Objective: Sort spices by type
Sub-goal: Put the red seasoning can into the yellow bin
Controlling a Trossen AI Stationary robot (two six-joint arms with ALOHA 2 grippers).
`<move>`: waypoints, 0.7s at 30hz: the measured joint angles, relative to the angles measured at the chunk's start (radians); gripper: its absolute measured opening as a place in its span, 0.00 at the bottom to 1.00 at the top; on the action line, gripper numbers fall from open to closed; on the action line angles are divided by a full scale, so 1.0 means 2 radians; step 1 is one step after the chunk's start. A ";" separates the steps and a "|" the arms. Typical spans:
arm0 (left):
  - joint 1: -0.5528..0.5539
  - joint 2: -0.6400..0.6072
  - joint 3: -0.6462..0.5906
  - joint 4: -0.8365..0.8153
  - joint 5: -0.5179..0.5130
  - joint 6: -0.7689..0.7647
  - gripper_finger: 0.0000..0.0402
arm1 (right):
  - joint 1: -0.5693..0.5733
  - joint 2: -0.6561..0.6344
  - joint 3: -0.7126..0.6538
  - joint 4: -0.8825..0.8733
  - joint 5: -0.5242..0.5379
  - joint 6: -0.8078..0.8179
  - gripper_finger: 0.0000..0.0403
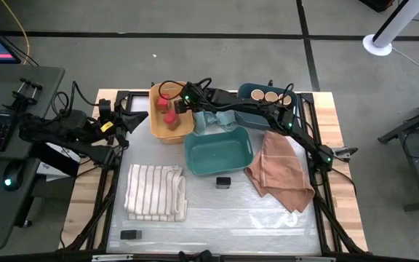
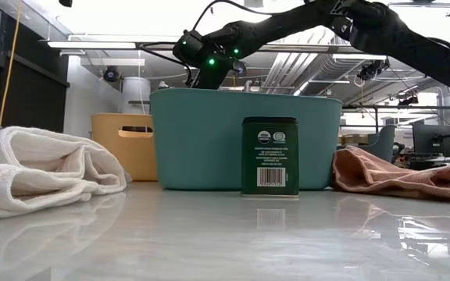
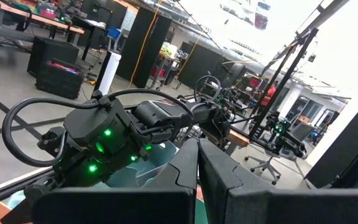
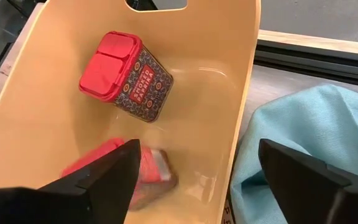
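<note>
My right gripper [image 4: 199,149] hangs open over the tan bin [image 1: 167,129] at the far left of the table. In that bin one red-topped square jar [image 4: 126,74] stands upright. A second red-topped jar [image 4: 120,171], blurred, shows low in the bin, partly behind one finger. Round jars with tan lids [image 1: 271,95] stand in the dark blue bin [image 1: 247,90]. One dark green tin [image 2: 269,156] stands upright in front of the teal bin [image 1: 195,161]. Another tin [image 1: 130,234] lies near the front left. My left gripper [image 1: 138,116] waits shut at the left.
A striped white cloth [image 1: 155,191] lies folded at the near left and a salmon cloth [image 1: 281,171] at the right. A light teal cloth [image 1: 217,120] sits between the bins. Bare tabletop lies along the near edge.
</note>
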 joint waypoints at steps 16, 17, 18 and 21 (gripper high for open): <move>0.006 0.007 0.001 0.020 -0.047 -0.012 0.00 | -0.067 -0.019 0.034 -0.035 -0.221 -0.122 0.80; 0.011 0.011 0.004 0.019 -0.051 -0.009 0.00 | -0.070 -0.019 0.035 -0.045 -0.238 -0.126 0.80; 0.017 0.015 0.009 0.012 -0.051 -0.002 0.00 | -0.072 -0.019 0.035 -0.062 -0.254 -0.127 0.80; 0.038 0.035 0.031 -0.006 -0.038 0.009 0.00 | -0.074 -0.019 0.030 -0.099 -0.269 -0.119 0.80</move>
